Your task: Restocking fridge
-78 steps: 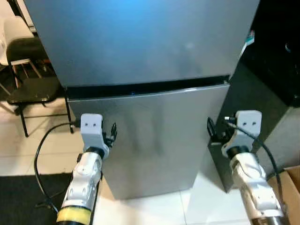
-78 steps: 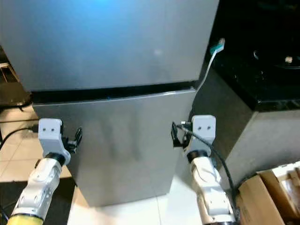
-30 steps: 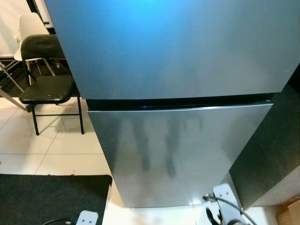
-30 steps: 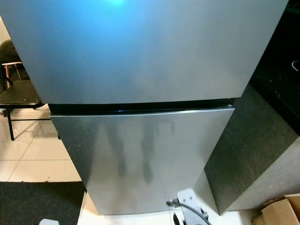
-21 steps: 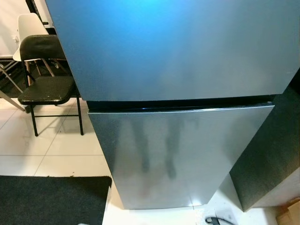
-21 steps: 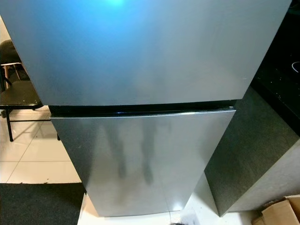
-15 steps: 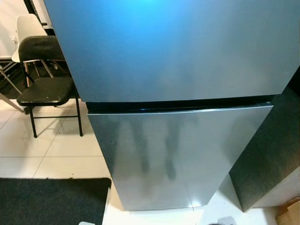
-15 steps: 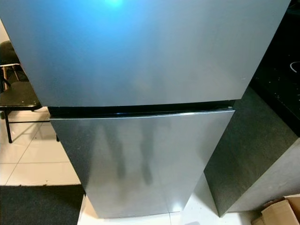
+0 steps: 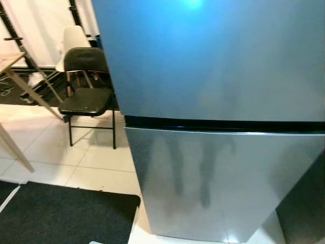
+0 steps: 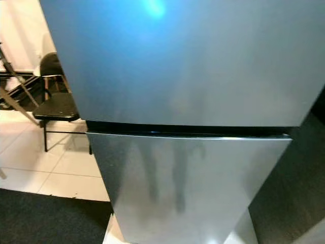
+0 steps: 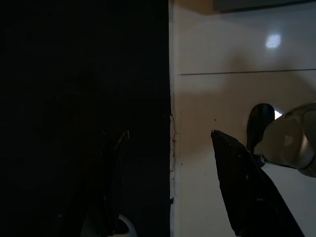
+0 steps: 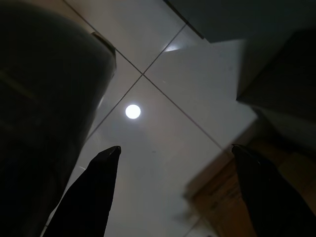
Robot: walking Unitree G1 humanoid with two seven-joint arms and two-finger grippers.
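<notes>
Nearest, both arms hang low over the floor. The left gripper (image 11: 168,148) has its black fingers spread apart, one over the dark mat (image 9: 66,216) and one over pale tile (image 11: 217,98), the mat's straight edge running between them. The right gripper (image 12: 175,158) is likewise spread wide above glossy white tile (a ceiling light glints there), holding nothing. Ahead, the fridge (image 9: 218,101) stands with both doors shut, a dark seam dividing upper door from lower; its lower left corner sits just beside the mat's corner. Bare tile opens to the left of it. Farther back stand a black chair (image 9: 87,86) and a slanted wooden table leg (image 9: 15,147).
</notes>
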